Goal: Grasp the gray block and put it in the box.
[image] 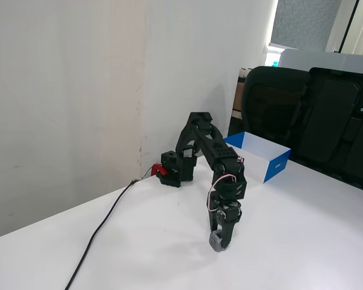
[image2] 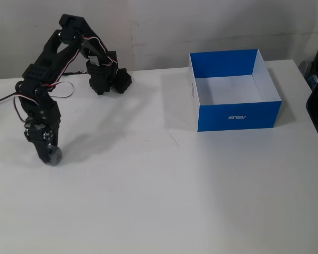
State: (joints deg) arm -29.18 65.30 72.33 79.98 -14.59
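One small dull-gray cube with rounded corners, the gray block (image2: 54, 155), sits between the fingers of our black two-finger gripper (image2: 50, 157) at the left of the white table (image2: 164, 206), as one fixed view shows it. We read the jaws as drawn narrow onto the block, which shows at the fingertips in both fixed views (image: 217, 241). Whether it rests on the tabletop or hangs just clear of it we cannot tell; the gap, if any, is too small to see.

We judge the grasp made and the carry not yet begun. Our target, the shallow blue cardboard box with the white inside (image2: 238, 114), stands well apart toward the right of that view, its open top empty and nothing lying between it and the arm.

For the next move we would lift straight up first, high enough to clear the near blue wall, then swing across the table and hold over the white floor before letting the fingers part. The block's rounded corners could let it twist or slip if the pinch is off-centre, so we would raise it gently.
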